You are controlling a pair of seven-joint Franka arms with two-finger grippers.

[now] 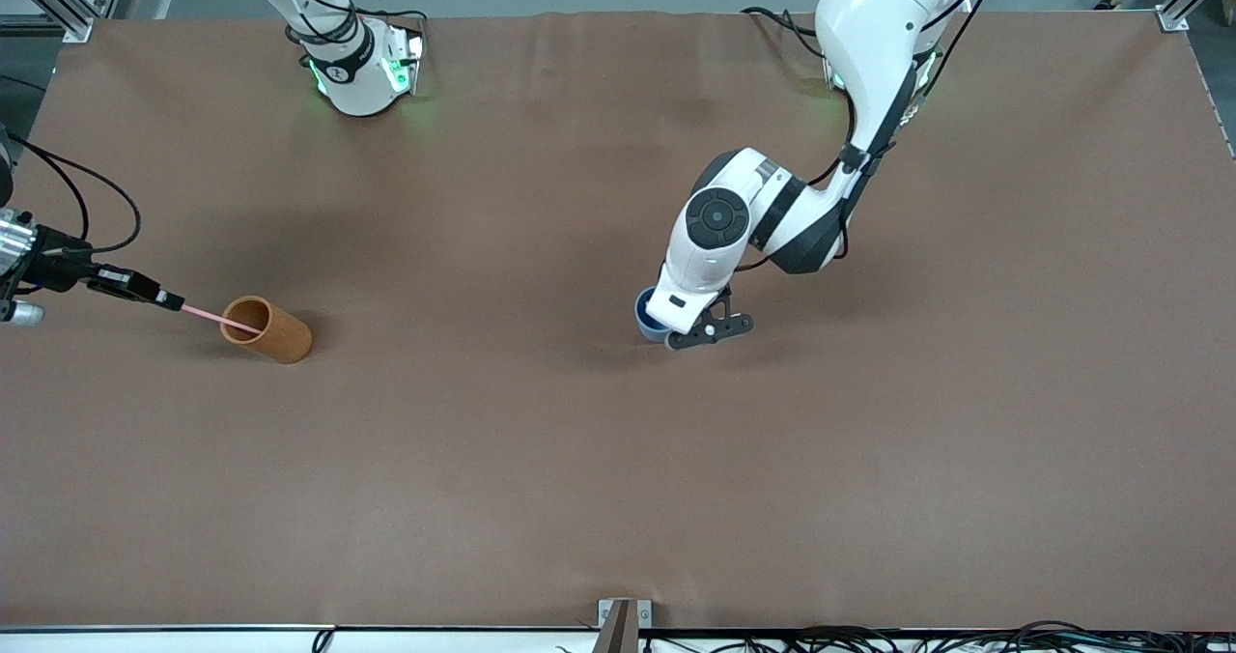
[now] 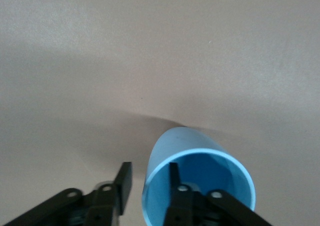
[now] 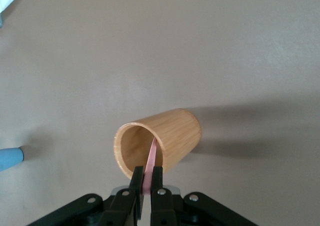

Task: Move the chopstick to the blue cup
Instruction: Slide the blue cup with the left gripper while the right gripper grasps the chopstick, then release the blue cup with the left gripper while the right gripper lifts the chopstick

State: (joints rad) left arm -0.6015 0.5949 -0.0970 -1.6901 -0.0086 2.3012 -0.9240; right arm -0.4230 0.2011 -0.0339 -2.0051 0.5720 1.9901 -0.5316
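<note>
Right tool point(image 1: 172, 299) is up by the right arm's end of the table point(image 1: 618, 498), pinched tight on the pink chopstick point(image 1: 217, 319). In the right wrist view the tool point(image 3: 145, 180) has the stick point(image 3: 151, 161) clamped between both fingers, w/ the other end poking down into the orange-brown wooden cup point(image 3: 159, 141). That cup point(image 1: 268, 329) stands near the right arm's end of the table, roughly midway btwn the robots' edge and the front camera's edge, and the stick leans out over its rim toward the tool.

Left tool point(image 1: 702, 332) is down at the blue cup point(image 1: 647, 317), about mid-table. Left wrist view: tool point(image 2: 147, 178) sits narrow w/ one finger point(image 2: 125, 183) outside the cup wall and the other inside the blue cup point(image 2: 197, 161), and it's opening around the rim wall, not gripping it. Cup looks tilted a bit, can't tell if the base is touching the table.

The two cups are well apart.
</note>
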